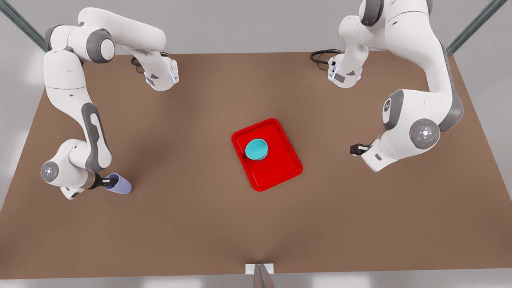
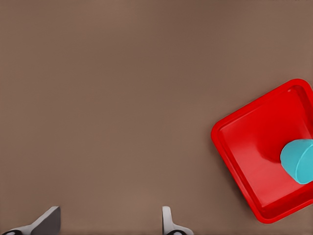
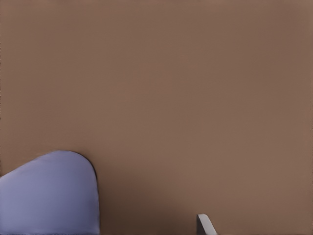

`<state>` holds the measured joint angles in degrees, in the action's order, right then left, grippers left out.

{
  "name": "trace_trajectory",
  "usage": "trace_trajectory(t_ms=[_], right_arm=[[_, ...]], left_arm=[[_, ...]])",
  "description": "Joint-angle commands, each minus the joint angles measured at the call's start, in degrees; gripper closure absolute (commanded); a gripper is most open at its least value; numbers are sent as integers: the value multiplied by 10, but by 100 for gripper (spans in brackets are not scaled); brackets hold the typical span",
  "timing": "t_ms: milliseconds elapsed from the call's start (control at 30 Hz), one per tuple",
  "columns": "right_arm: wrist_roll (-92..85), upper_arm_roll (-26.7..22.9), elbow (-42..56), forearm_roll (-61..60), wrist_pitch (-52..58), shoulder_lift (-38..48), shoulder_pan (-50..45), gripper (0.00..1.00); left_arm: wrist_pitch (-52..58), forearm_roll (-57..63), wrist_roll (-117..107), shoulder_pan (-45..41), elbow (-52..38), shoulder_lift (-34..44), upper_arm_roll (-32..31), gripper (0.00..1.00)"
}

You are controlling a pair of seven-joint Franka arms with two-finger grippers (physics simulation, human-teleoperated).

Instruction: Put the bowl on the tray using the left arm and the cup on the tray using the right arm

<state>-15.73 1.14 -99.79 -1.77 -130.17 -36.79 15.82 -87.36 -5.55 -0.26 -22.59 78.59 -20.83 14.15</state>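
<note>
Lavender cup tilts in the right gripper's clamp, far from the tray holding the bowl; left gripper spread, empty.

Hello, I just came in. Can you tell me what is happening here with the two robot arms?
Two arms are loading a red tray in the middle of the brown table. The teal bowl already sits on the tray. The left gripper, on the front view's right, hangs open and empty beside the tray. The right gripper, on the front view's left, is at the lavender cup, which looks tilted and is far from the tray. Whether it grips the cup is unclear.
</note>
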Motion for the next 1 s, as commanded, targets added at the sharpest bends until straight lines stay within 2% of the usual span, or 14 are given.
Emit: trace_trajectory(t_ms=[0,33,100,200,233,600,700,800,867,967], right_arm=[[0,0,3,0,1,-1,0,18],[2,1,6,0,3,-1,-3,50],[5,3,7,0,23,3,-6,72],[6,12,2,0,50,19,-7,74],[4,12,-8,0,50,27,-7,79],[8,23,-5,0,74,43,-7,79],[26,44,-2,0,80,62,-12,79],[100,49,-1,1,116,88,-48,79],[143,74,0,1,119,103,-59,79],[284,77,20,0,165,131,-153,79]], left_arm=[[0,-2,0,0,0,-1,0,0],[0,-2,0,0,-1,-2,0,0],[0,-2,-1,0,-1,-2,-1,0],[0,-2,-1,0,-1,-2,0,0],[0,-2,-1,0,-1,-2,0,0],[0,-2,-2,0,-1,-2,0,0],[0,-2,-2,0,-1,-3,0,0],[0,-2,-2,0,-1,-3,0,0],[0,-2,-2,0,-1,-3,-1,0],[0,-2,-3,0,-1,-4,-1,0]])
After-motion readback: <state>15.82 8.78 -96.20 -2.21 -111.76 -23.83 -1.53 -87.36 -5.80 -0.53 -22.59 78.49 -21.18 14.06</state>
